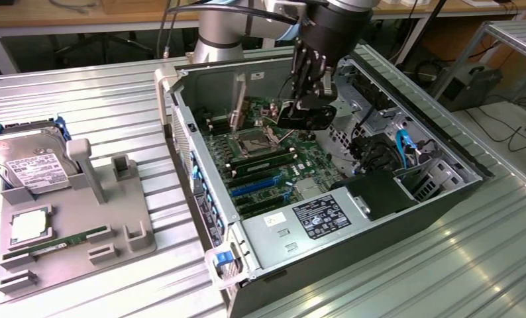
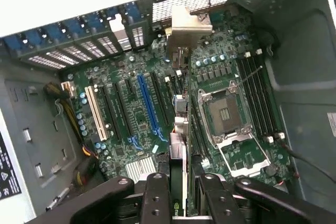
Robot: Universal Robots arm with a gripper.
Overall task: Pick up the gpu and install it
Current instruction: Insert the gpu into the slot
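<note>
I see the gpu [image 2: 179, 140] grasped on edge between the fingers [image 2: 156, 198] of the gripper [image 2: 181, 187]. It stands upright inside the open computer case [image 1: 440, 142], in the upper centre of the exterior view. Its long axis runs from the gripper toward the case's rear wall on the exterior view's left, with the silvery bracket [image 2: 188, 27] still short of the vented slot openings. The card sits over the motherboard [image 2: 131, 77], between the blue slot [image 2: 149, 108] and the open CPU socket [image 2: 226, 114]. I cannot tell whether its lower edge touches a slot. Room is tight, with the socket frame close alongside. The cables [image 1: 403, 149] and power supply [image 1: 325, 215] lie well apart. On the desk [image 1: 95, 93], a grey holder [image 1: 135, 225] carries a hard drive [image 1: 29, 169] and a memory stick [image 1: 59, 244].
</note>
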